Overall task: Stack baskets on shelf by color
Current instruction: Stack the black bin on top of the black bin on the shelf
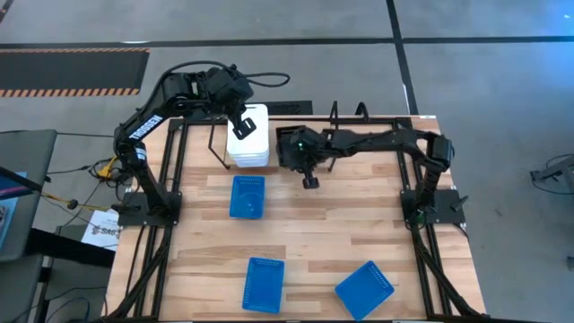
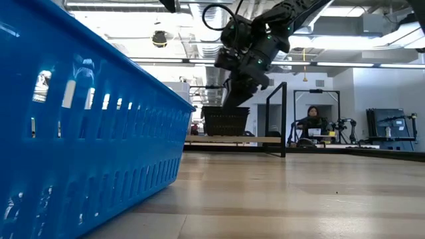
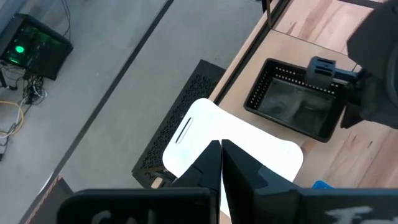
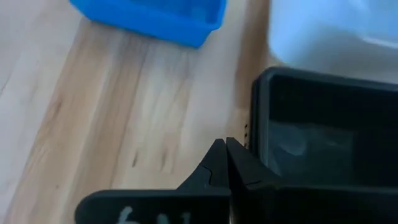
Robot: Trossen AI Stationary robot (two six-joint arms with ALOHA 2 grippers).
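White baskets (image 1: 248, 146) sit stacked at the table's twelve o'clock edge, the left gripper (image 1: 242, 126) closed and empty above them. At their three o'clock hangs the right gripper (image 1: 310, 182), closed, empty. All the views show the black basket (image 3: 297, 104). Blue baskets (image 1: 247, 196) lie toward six o'clock.

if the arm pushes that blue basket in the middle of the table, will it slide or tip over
The blue basket probably slides rather than tips: it sits flat and shallow on the smooth wooden table. Its thin slotted plastic walls suggest it is light, so a push off-centre may spin it.
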